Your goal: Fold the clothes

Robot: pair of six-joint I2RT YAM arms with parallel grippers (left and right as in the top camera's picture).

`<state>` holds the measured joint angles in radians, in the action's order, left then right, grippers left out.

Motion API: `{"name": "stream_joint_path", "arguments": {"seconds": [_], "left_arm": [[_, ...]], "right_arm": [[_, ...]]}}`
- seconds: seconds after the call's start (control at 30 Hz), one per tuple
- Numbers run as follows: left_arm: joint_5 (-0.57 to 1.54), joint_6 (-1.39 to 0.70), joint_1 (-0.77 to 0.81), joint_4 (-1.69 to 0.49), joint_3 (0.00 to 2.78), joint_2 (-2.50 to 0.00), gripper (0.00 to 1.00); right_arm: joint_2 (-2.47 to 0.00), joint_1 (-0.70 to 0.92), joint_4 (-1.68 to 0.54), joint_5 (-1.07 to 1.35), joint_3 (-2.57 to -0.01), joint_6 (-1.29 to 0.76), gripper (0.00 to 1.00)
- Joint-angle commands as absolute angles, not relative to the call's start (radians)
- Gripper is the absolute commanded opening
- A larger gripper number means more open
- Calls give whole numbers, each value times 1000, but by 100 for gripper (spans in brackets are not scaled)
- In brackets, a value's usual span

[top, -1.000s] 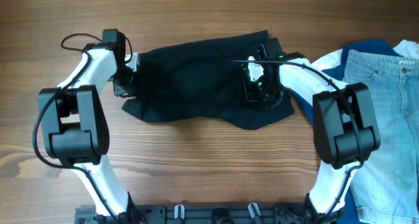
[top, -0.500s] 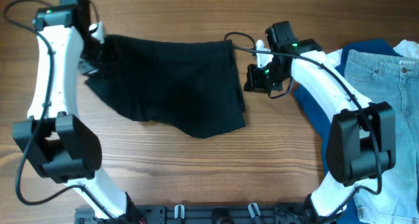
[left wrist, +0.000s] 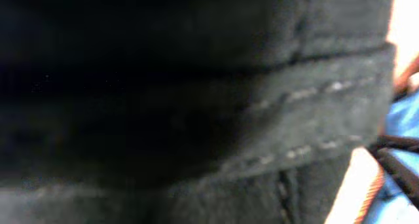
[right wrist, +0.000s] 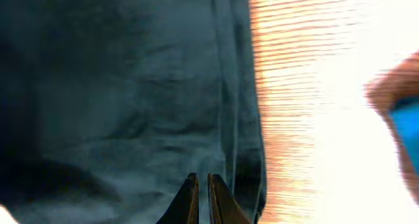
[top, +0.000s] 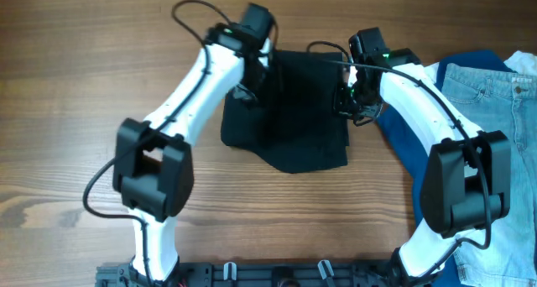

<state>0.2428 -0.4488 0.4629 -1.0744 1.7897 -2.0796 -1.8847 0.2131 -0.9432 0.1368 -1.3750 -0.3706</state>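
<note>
The shorts [top: 294,123] are laid doubled at upper centre. The right gripper [right wrist: 200,185] is shut at their edge; whether it is anchoring it or empty above it cannot be told. The hold of the left gripper [top: 253,75] is on the shorts.

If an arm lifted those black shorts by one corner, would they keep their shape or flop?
Probably floppy: the black shorts lie folded over with soft wrinkles and an uneven lower edge. Likely light, being thin cloth. Pushed, they might bunch rather than slide across the table.

Black shorts [top: 294,119], folded, mid-table
</note>
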Motion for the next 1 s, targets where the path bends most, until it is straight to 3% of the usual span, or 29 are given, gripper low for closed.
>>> {"name": "stream_joint_path", "arguments": {"seconds": [0.0,0.2,0.4,0.83,0.87,0.9,0.97], "left_arm": [[130,-478,421,-1127,1787,-2060,4],[140,-396,268,-1208,1789,-1985,4],[217,-349,156,-1203,1790,-1799,4],[253,-525,540,-1020,1787,-1974,8],[254,-533,565,-1011,1787,-1998,26],[253,-532,586,-1009,1787,-2012,50],[250,-532,592,-1010,1788,-2016,60]], "right_arm": [[-1879,215,-926,74,-1337,-400,6],[-1953,216,-768,216,-1238,-351,5],[-2075,218,-760,283,-1235,-360,4],[-2095,216,-798,309,-1235,-358,6],[-2095,216,-801,309,-1235,-358,12],[-2094,215,-809,313,-1238,-358,25],[-2081,212,-847,312,-1259,-339,41]]}}
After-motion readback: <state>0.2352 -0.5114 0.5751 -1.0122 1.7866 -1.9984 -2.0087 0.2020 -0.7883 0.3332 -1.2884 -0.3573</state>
